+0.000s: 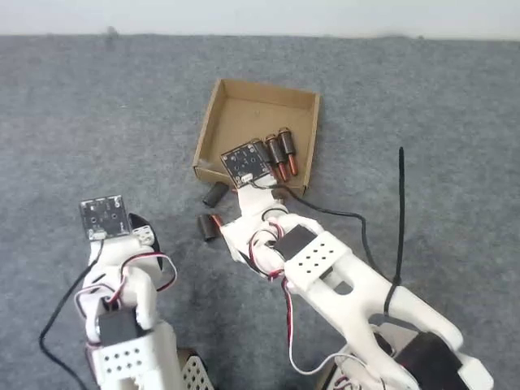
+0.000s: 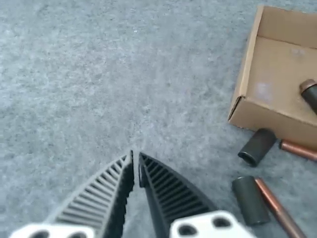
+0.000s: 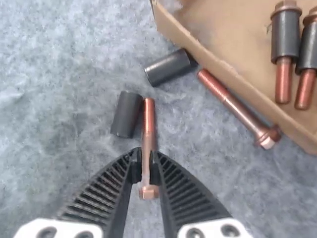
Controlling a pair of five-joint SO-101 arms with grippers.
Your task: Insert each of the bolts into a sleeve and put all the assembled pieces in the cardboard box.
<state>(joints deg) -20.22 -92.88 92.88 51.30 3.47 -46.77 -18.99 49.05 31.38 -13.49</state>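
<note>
My right gripper (image 3: 144, 157) is shut with nothing in it, just above a copper bolt (image 3: 148, 124). The bolt lies on the carpet alongside a black sleeve (image 3: 126, 114). A second sleeve (image 3: 168, 66) and a loose bolt (image 3: 237, 110) lie beside the wall of the cardboard box (image 3: 223, 64). Inside the box (image 1: 252, 114) rest assembled pieces (image 1: 280, 153), bolts in sleeves. My left gripper (image 2: 136, 159) is shut with nothing in it, low over bare carpet, to the left of both sleeves (image 2: 256, 146) (image 2: 250, 199) and the box (image 2: 277, 84).
Grey carpet covers the whole table. The left arm (image 1: 122, 276) stands at the lower left, and the right arm (image 1: 341, 276) stretches from the lower right towards the box. A black cable (image 1: 400, 219) runs to the right of the right arm.
</note>
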